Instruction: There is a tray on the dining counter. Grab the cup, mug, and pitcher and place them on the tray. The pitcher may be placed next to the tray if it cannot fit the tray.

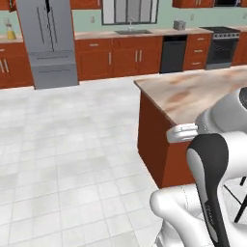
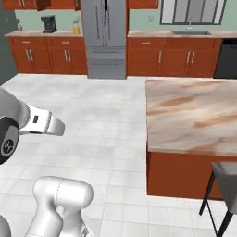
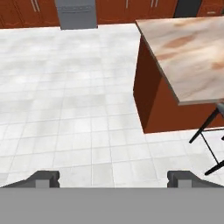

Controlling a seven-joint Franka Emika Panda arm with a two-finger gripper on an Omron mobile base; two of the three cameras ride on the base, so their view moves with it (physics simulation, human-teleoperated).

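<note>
- Looking from the left base view, the dining counter [image 1: 193,91] runs along the right, its marbled top bare in the stretch shown. Far away at the left edge, a yellowish vessel that may be the pitcher [image 1: 10,32] stands on the back counter [image 1: 12,40] beside the fridge [image 1: 47,38]; too small to be sure.
- Across in the right base view, the same bare island top fills the right side, with a dark stool [image 2: 222,194] at its near end. The far back counter on the left carries a coffee machine [image 2: 48,23] and the orange-tinted pitcher-like shape. I cannot make out tray, cup or mug.
- Through the hand view, the gripper [image 3: 113,179] hangs over white floor tiles [image 3: 74,109], its jaws spread wide and holding nothing, with the island's corner to the right.
- Risk, as I judge it: with the vessels well apart from the robot, the base must drive, and a tight turn could clip the island corner or the stool legs; mistaking the distant shape for the pitcher would waste the trip.
</note>
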